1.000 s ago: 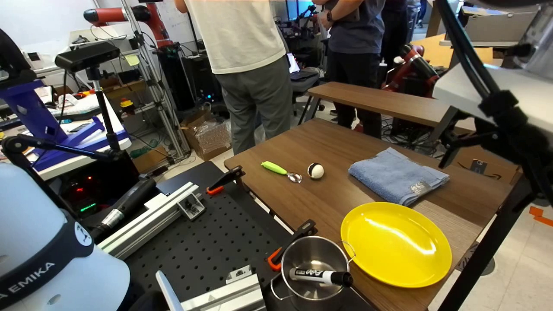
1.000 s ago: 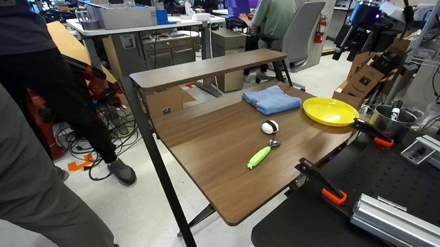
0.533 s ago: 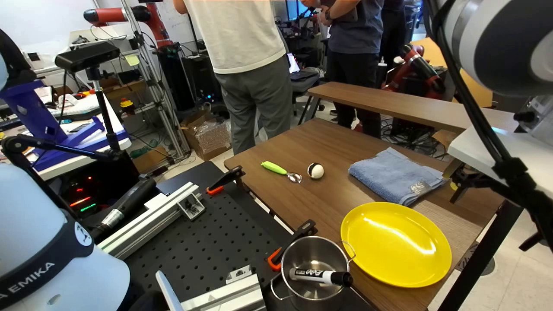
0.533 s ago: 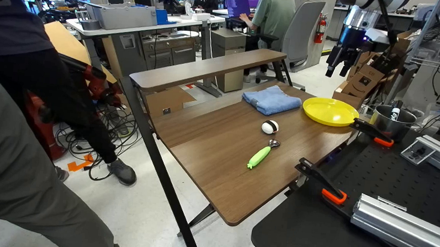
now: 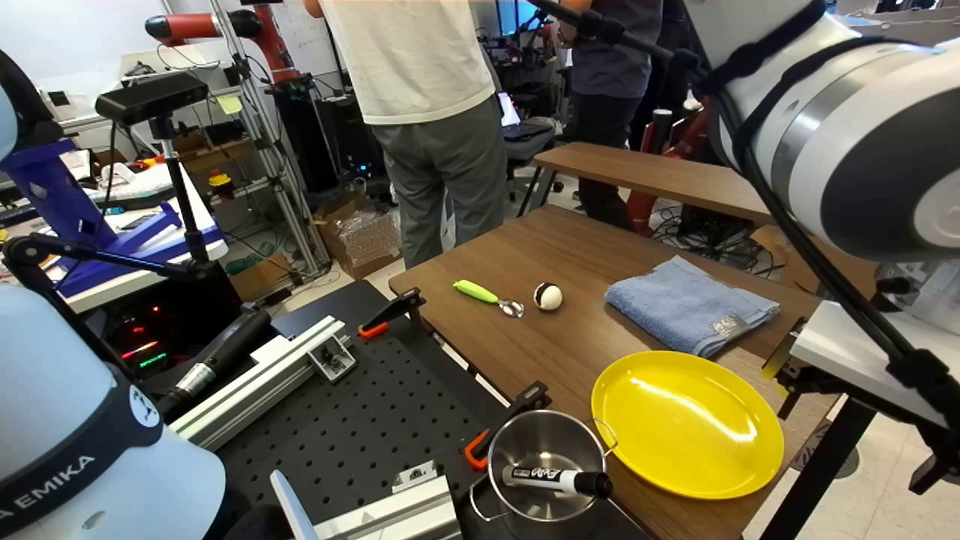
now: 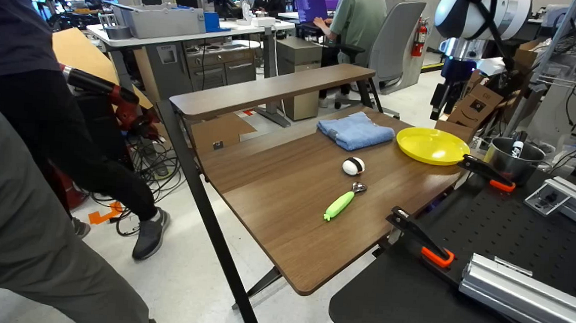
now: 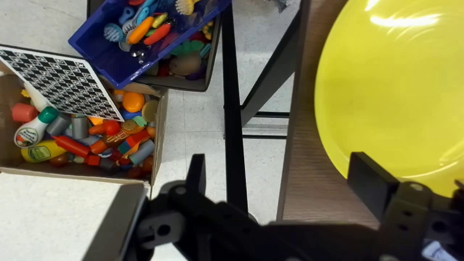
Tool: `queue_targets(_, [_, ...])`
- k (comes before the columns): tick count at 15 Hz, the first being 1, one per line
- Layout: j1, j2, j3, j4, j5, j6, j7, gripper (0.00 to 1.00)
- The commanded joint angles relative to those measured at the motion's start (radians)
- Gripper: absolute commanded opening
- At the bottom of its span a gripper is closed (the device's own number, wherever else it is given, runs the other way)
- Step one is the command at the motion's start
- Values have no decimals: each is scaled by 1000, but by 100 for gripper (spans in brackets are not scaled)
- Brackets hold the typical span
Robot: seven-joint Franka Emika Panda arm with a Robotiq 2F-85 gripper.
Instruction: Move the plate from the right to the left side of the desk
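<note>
Yellow plastic is catching the light in an exterior view, where you are seeing the plate (image 5: 688, 424) lying on the desk (image 5: 540, 247) at four o'clock from the frame's centre. From the plate, a folded blue cloth (image 5: 686, 304) is lying near at twelve o'clock, a rounded white object (image 5: 551, 298) with a black band is sitting between ten and eleven, and a green-handled scoop (image 5: 476, 291) is resting farther out at ten. A steel pot (image 5: 544, 435) is standing just beside the plate between eight and nine o'clock, with a marker (image 5: 538, 478) leaning in it. The white arm (image 5: 840, 135) is showing between two and three o'clock of the frame.

In an exterior view you are finding the gripper (image 6: 441, 113) hanging downward, apart from the plate and at twelve o'clock from it. The cloth is lying at nine o'clock from the plate, and a black perforated board (image 6: 486, 221) is filling four o'clock of the frame.

In the wrist view the gripper's fingers (image 7: 369, 185) are standing wide apart, with floor (image 7: 188, 116), a black leg (image 7: 233, 145) and a strip of the desk showing between them. You are seeing the plate between two and three o'clock, one finger covering part of its rim. A filled cardboard box (image 7: 161, 123) is sitting at nine o'clock.
</note>
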Motion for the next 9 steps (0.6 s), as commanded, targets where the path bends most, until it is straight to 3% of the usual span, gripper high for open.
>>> queue_targets(1, [-35,18,38,-8,-81,77,-86,100])
queue_targets(9, [-63,14,94,-50,-93,101,-214,100])
